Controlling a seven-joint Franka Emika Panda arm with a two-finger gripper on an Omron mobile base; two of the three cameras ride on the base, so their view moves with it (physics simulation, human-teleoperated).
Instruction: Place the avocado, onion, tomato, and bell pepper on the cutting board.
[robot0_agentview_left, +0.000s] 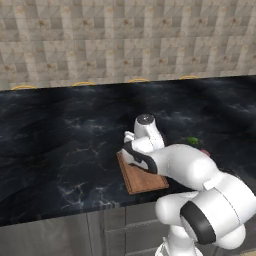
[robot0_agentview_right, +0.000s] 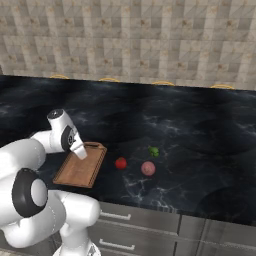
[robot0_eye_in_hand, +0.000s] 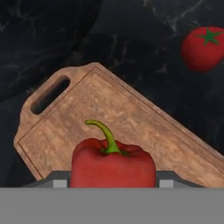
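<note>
Here, in the left base view, the white arm is seen reaching from the lower right over the dark marbled counter (robot0_agentview_left: 60, 130), and the cutting board (robot0_agentview_left: 142, 181) is partly covered by it near the counter's front edge. A green item, probably the avocado (robot0_agentview_left: 192, 140), and a sliver of red just beside it are glimpsed past the forearm.

In the right base view, the gripper (robot0_agentview_right: 81, 152) is held above the far end of the cutting board (robot0_agentview_right: 80, 171); its tips cannot be made out. To the right of the board, 3 items are laid on the counter (robot0_agentview_right: 200, 130), apart from one another: the tomato (robot0_agentview_right: 120, 163) nearest the board, the onion (robot0_agentview_right: 148, 168) further right, and the avocado (robot0_agentview_right: 154, 150) behind them.

In the hand view, the bell pepper (robot0_eye_in_hand: 113, 162) is seen pinched between the 2 fingertips (robot0_eye_in_hand: 166, 179), its green stem curling upward, directly over the cutting board (robot0_eye_in_hand: 131, 113). The board's handle slot is shown at upper left, and the tomato (robot0_eye_in_hand: 204, 47) lies on the counter at upper right, well clear of the board.
</note>
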